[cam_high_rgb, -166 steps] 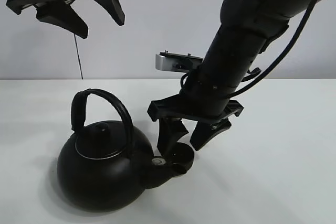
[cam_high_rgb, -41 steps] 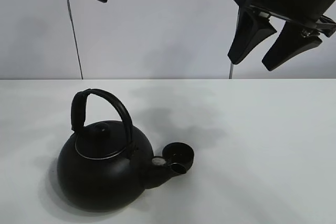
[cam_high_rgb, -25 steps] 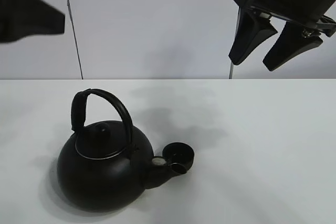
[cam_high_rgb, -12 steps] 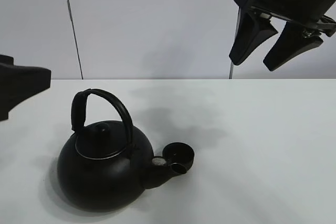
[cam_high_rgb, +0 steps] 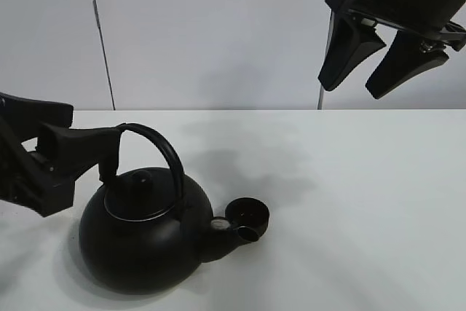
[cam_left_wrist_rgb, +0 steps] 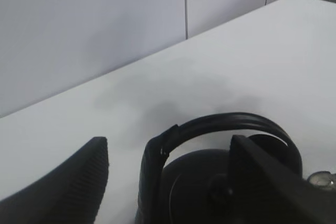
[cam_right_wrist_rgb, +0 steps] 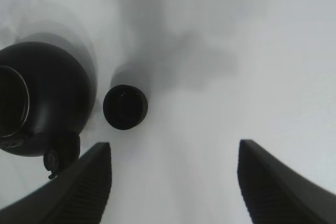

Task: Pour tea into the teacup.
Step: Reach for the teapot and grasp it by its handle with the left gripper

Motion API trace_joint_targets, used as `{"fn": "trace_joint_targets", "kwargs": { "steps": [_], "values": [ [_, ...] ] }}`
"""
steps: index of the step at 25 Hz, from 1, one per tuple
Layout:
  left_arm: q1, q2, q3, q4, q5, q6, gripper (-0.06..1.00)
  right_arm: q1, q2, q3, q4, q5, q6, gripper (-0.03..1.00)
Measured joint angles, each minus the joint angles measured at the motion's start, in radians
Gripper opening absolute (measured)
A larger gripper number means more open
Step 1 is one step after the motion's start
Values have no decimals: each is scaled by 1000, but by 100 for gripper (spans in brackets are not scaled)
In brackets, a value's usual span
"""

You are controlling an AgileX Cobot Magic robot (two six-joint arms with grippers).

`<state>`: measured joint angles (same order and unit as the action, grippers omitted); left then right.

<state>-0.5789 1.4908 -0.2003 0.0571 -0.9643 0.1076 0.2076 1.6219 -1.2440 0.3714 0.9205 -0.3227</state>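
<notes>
Left hand [cam_left_wrist_rgb: 168, 145] open at kettle handle [cam_high_rgb: 156, 140] — teacup [cam_high_rgb: 247, 215] beyond spout [cam_high_rgb: 244, 234], apart.

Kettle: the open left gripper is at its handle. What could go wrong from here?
1. The left gripper straddles the handle near one end, not at its top, so the kettle may swing or tip once lifted.
2. The teacup stands close by the spout; lifting or tilting could knock it.
3. The teacup is small and low, so the tea may overshoot it.

one kettle [cam_high_rgb: 138, 245], one teacup [cam_high_rgb: 247, 215], one table [cam_high_rgb: 364, 202], two claws [cam_left_wrist_rgb: 168, 141] [cam_right_wrist_rgb: 178, 190].
</notes>
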Motion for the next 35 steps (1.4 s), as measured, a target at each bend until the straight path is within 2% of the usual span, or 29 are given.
{"fn": "trace_joint_targets", "kwargs": {
  "steps": [3,5,17,35],
  "values": [
    [0,84,0,-11,-130,0,48,0,0,0,-1,0,0,47],
    [0,134,0,-24,-162,0,48,0,0,0,-1,0,0,47],
    [0,209,-52,-57,-173,0,48,0,0,0,-1,0,0,47],
    [4,347,-146,-47,-187,1,45,0,0,0,-1,-1,5,47]
  ]
}}
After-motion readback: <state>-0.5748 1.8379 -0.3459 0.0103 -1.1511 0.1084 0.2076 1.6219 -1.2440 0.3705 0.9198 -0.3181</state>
